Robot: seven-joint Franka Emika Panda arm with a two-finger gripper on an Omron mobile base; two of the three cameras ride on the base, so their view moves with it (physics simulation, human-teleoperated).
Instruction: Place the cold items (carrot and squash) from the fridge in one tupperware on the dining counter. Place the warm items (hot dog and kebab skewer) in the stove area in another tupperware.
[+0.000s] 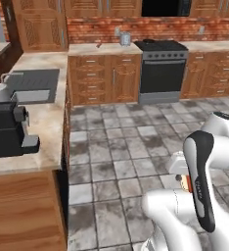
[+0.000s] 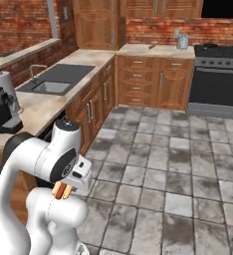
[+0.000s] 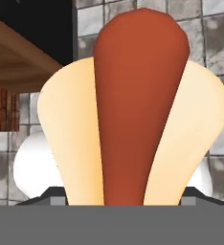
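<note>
A hot dog (image 3: 140, 110), a red-brown sausage in a pale bun, stands up close in the hand view. My gripper (image 2: 63, 187) is shut on the hot dog (image 2: 62, 192) and carries it low over the tiled floor, tucked beside the arm's base. In the left base view a sliver of the hot dog (image 1: 187, 184) peeks out behind the folded arm. The fingertips show at the bottom of the hand view. The stove (image 1: 163, 68) stands far across the room against the back wall, also seen as the stove (image 2: 218, 74) from the right.
A counter (image 1: 48, 127) with a sink (image 1: 31, 88) and a black coffee machine (image 1: 6, 130) runs along my left. Wooden cabinets (image 1: 104, 78) line the back wall. Open tiled floor (image 2: 163, 174) lies ahead.
</note>
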